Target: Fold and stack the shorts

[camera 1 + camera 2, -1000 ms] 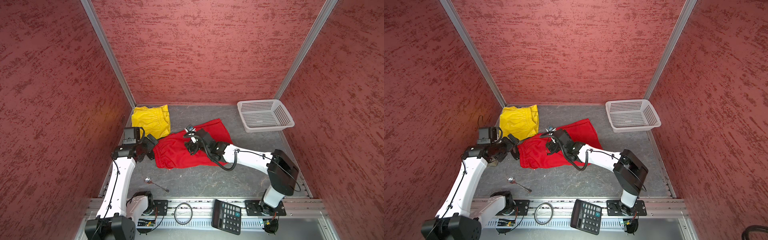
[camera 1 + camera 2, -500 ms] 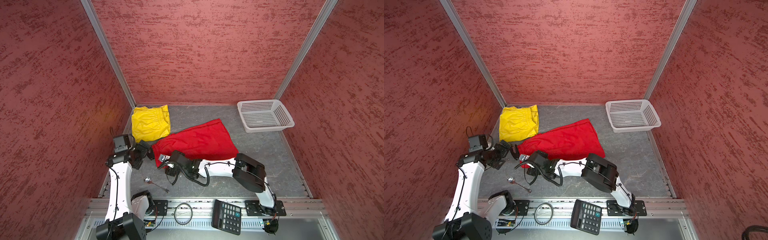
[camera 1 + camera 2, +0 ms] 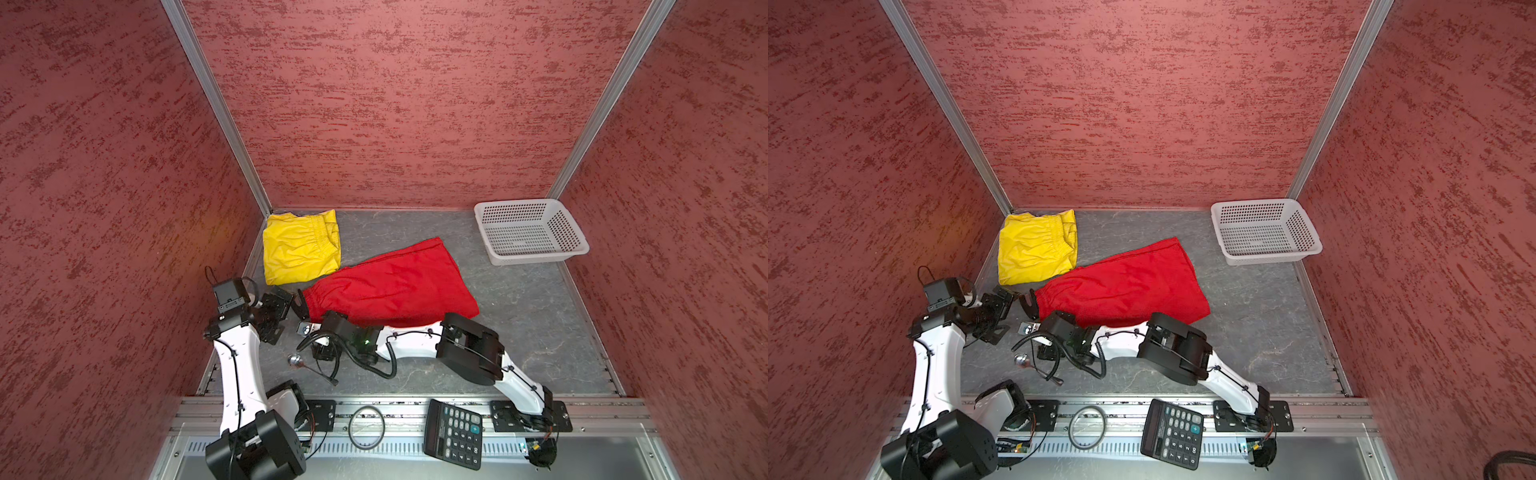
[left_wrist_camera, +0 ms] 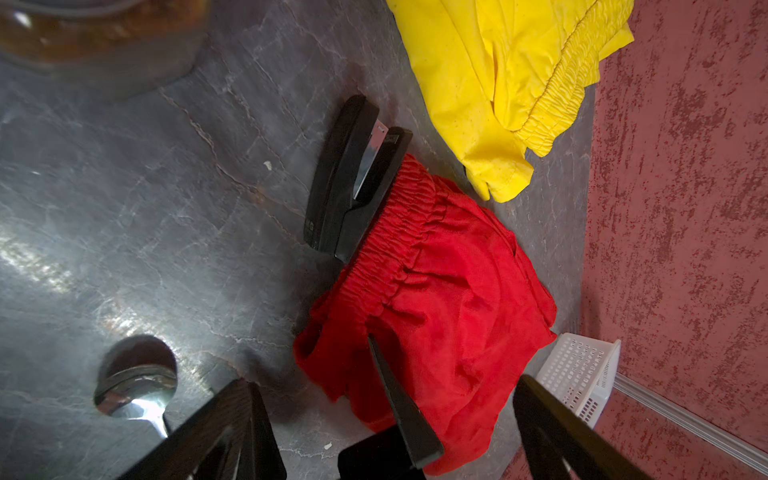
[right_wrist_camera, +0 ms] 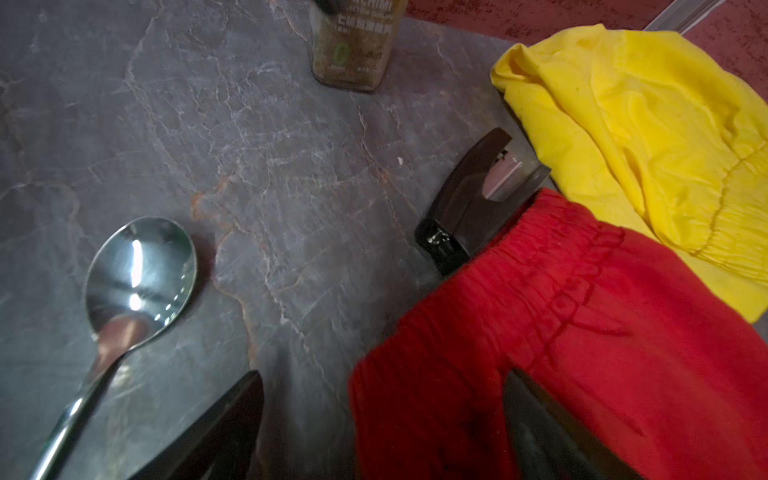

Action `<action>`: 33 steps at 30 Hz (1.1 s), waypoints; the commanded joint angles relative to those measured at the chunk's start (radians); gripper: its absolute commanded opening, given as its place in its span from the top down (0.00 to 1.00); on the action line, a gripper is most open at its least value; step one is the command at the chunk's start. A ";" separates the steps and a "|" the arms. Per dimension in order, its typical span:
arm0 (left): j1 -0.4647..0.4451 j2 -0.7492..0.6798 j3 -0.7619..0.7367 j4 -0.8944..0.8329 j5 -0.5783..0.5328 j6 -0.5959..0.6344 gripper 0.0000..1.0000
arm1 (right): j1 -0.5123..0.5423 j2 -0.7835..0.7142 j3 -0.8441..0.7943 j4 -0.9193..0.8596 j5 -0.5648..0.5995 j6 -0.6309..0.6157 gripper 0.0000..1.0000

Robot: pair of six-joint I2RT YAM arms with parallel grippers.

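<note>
Only the top views take in the calculator (image 3: pixel 454 432) and black ring (image 3: pixel 365 428) on the front rail (image 3: pixel 407 409). Only the wrist views catch a brown jar (image 5: pixel 353 45) standing on the table (image 5: pixel 208 145) beyond the spoon (image 5: pixel 137 270).

The right arm lies low, reaching leftward and covering the near edge of the red shorts (image 3: pixel 395 286). The right gripper (image 5: pixel 382 374) is spread wide, one finger (image 5: pixel 540 428) over the waistband corner.

The left gripper (image 4: pixel 382 382) is also wide apart and empty. It faces a black stapler (image 4: pixel 353 183) that touches that waistband.

The yellow shorts (image 3: pixel 299 247) lie in the far left corner, and the white basket (image 3: pixel 536 255) sits far right.
</note>
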 commanded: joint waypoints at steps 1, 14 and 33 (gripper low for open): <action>0.011 0.005 -0.023 0.033 0.046 0.026 0.01 | -0.007 0.027 0.029 -0.057 -0.017 0.019 0.16; -0.049 0.034 -0.102 0.107 0.087 0.000 0.00 | -0.091 -0.123 -0.155 0.034 0.015 0.216 1.00; -0.483 0.259 -0.135 0.618 -0.015 -0.362 0.00 | -0.179 -0.347 -0.373 0.217 -0.196 0.451 1.00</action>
